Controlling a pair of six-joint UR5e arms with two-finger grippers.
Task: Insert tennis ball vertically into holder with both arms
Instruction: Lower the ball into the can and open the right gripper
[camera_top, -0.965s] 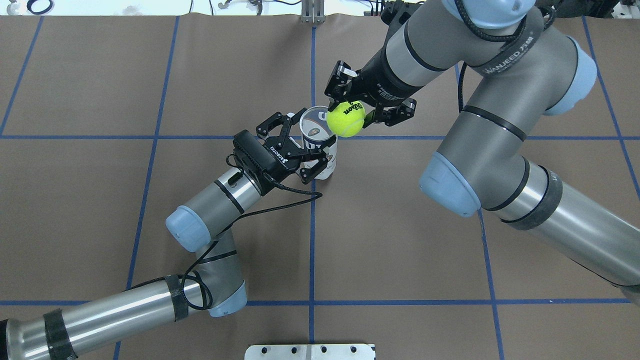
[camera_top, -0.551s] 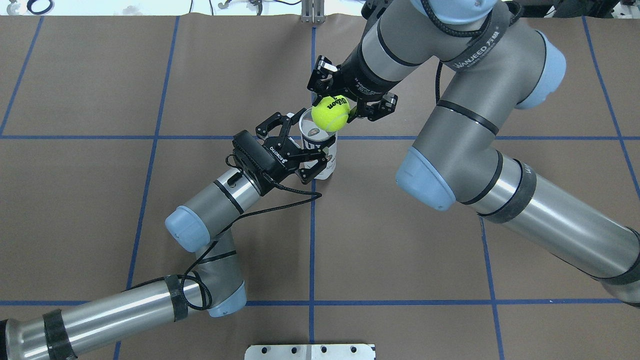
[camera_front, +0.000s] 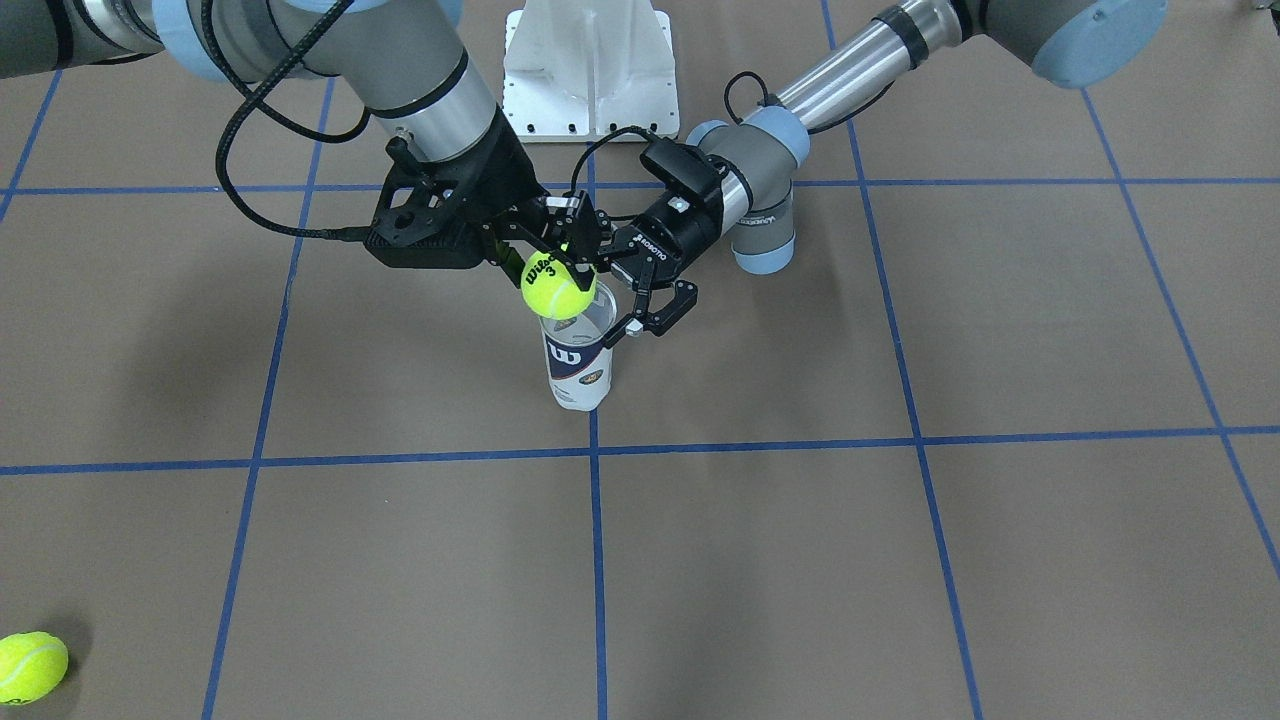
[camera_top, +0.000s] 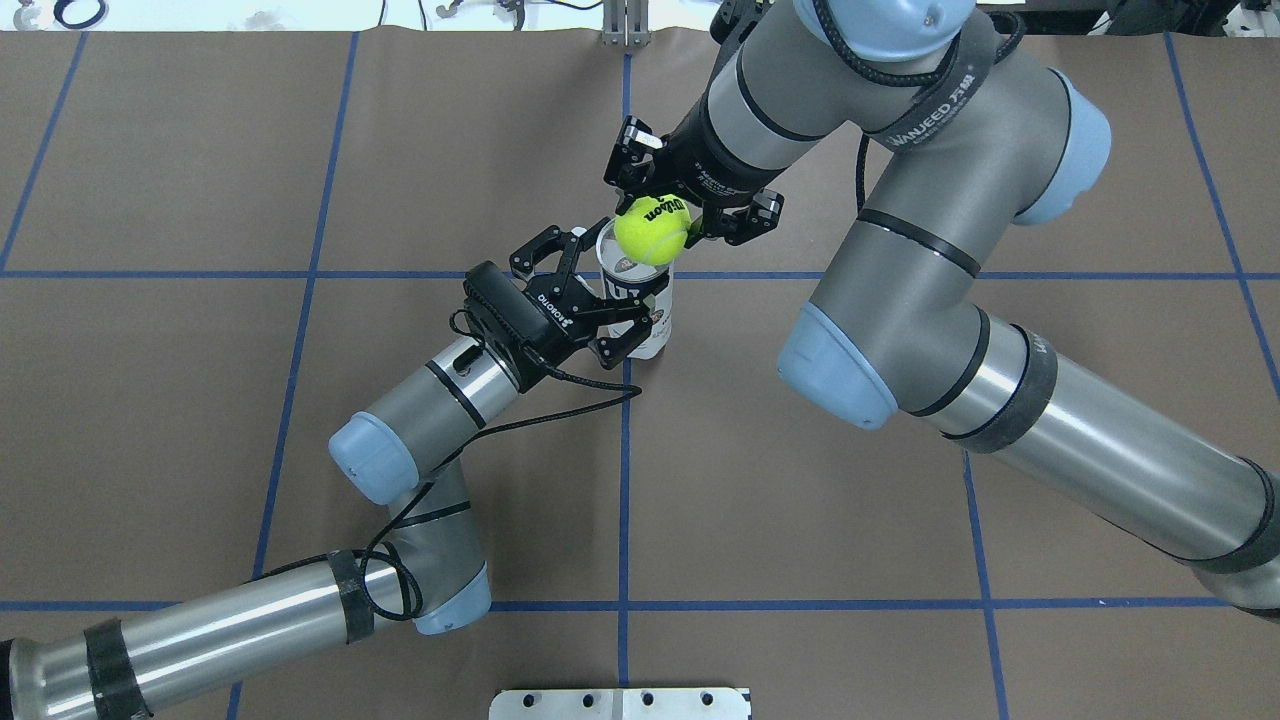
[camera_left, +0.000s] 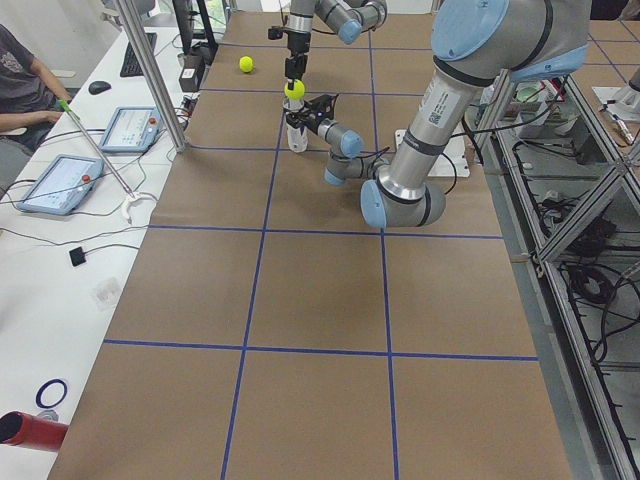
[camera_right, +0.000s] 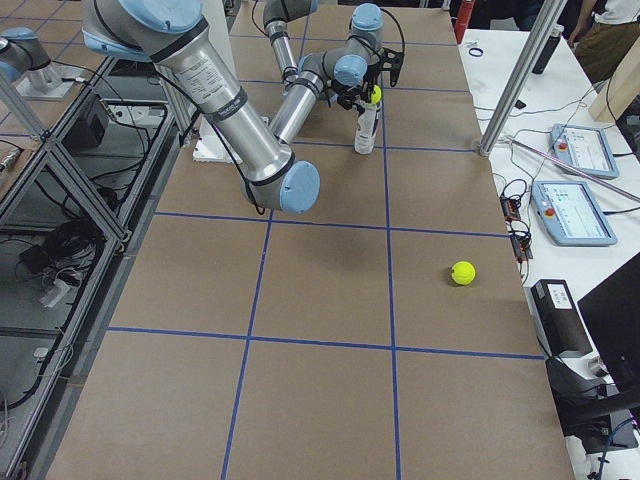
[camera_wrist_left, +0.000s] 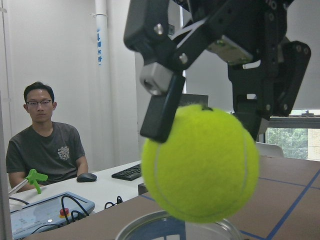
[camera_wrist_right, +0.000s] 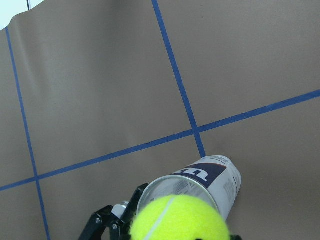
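You had the can (camera_front: 577, 365) standing upright on the brown table (camera_top: 200, 150), just beside a crossing of two blue lines, with its open mouth up. Your left gripper (camera_top: 615, 290) reached in low from the side. Its fingers sat on either side of the can's upper part, closed against the clear wall, so it was holding the can.

Your right gripper (camera_top: 662, 215) pointed down from above and was clamped on the tennis ball (camera_top: 651, 229), one finger on each side of it. The ball hung just over the can's mouth and was not yet inside. In the left wrist view its underside sat right above the rim. From overhead it covered the far right part of the opening. I could not tell whether it was centred over the mouth.

A second ball (camera_front: 30, 665) lay well apart from all this, near the table edge farthest from you and toward the robot's right. A person (camera_wrist_left: 47, 145) sat at a white desk (camera_wrist_left: 105, 187) beyond the table.
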